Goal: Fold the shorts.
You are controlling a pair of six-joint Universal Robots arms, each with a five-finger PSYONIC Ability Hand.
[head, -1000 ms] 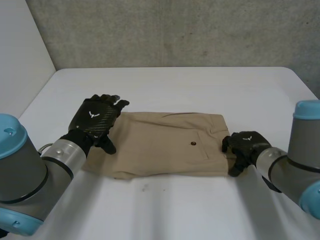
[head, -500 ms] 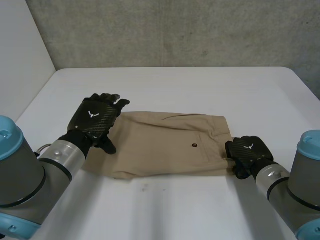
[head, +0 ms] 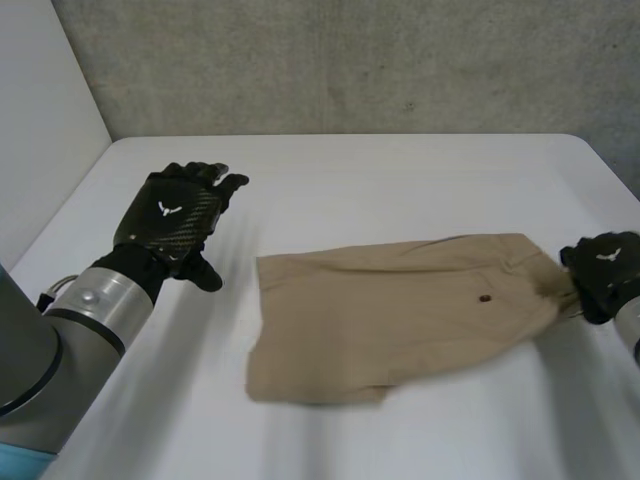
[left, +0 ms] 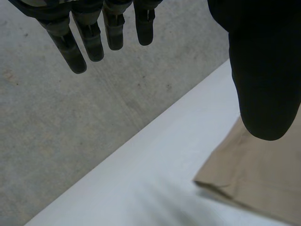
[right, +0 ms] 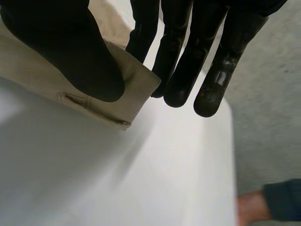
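The tan shorts point(head: 400, 305) lie folded on the white table point(head: 400, 165), stretched slantwise toward the right, with a dark button facing up. My right hand point(head: 603, 270) is at the table's right side, shut on the waistband corner. In the right wrist view its thumb point(right: 66, 52) pinches the shorts' hem point(right: 134, 87) against the fingers. My left hand point(head: 170, 215) hovers open to the left of the shorts and apart from them. Its straight fingers point(left: 89, 37) and thumb hang above the table, with a corner of the shorts point(left: 258, 169) to the right of the thumb.
A grey concrete wall point(head: 350, 60) runs behind the table, and a white wall point(head: 40, 110) stands at the left. Past the table's edge, beyond my right hand, a person's hand point(right: 254, 207) and dark sleeve show.
My right hand closed on the waistband corner and dragged the shorts to the right. The left hand rose a little and now hovers beside the cloth.
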